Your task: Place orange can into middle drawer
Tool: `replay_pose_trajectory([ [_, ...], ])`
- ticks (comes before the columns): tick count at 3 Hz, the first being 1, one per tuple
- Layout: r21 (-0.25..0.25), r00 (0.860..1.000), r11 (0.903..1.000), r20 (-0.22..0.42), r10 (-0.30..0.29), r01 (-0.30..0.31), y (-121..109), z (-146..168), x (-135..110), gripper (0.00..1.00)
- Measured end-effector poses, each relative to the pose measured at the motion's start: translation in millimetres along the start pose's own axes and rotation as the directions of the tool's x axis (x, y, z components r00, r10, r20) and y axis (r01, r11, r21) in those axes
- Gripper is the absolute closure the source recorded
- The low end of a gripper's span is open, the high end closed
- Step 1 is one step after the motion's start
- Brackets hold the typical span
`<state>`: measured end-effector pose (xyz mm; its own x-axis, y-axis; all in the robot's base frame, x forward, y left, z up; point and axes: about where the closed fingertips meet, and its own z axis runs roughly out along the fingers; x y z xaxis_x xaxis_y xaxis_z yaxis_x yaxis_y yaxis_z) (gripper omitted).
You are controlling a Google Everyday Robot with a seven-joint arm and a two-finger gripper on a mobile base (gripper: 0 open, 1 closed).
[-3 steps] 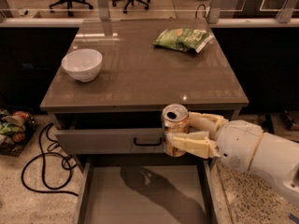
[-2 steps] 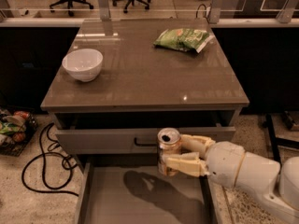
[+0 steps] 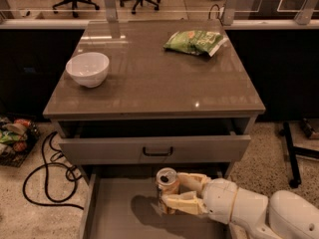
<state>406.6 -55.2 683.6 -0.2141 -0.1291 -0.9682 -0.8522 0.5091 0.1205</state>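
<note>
The orange can is upright with its silver pull-tab top showing, held over the open middle drawer. My gripper reaches in from the lower right on a white arm and is shut on the can, one cream finger behind it and one finger in front. The can's shadow falls on the drawer's grey floor just left of it. The can's base is hidden by the front finger, so I cannot tell whether it touches the floor.
The upper drawer with a black handle is slightly open above the can. On the cabinet top sit a white bowl at the left and a green chip bag at the back right. Cables lie on the floor at the left.
My gripper has carried the can down and to the left, from in front of the upper drawer's face into the middle drawer's opening.
</note>
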Motion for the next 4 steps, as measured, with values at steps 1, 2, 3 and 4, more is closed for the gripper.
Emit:
replay_pose_trajectory([
  [1,-0.059,1.000,0.9981,0.014,-0.014,0.015,21.8,29.7,31.2,1.00],
  [2,-0.063,1.000,0.9979,0.015,-0.014,0.015,20.2,32.8,34.8,1.00],
  [3,-0.084,1.000,0.9963,0.020,-0.014,0.016,9.8,51.9,58.3,1.00],
  [4,-0.109,0.998,0.9931,0.042,-0.039,0.044,-11.6,72.5,100.1,1.00],
])
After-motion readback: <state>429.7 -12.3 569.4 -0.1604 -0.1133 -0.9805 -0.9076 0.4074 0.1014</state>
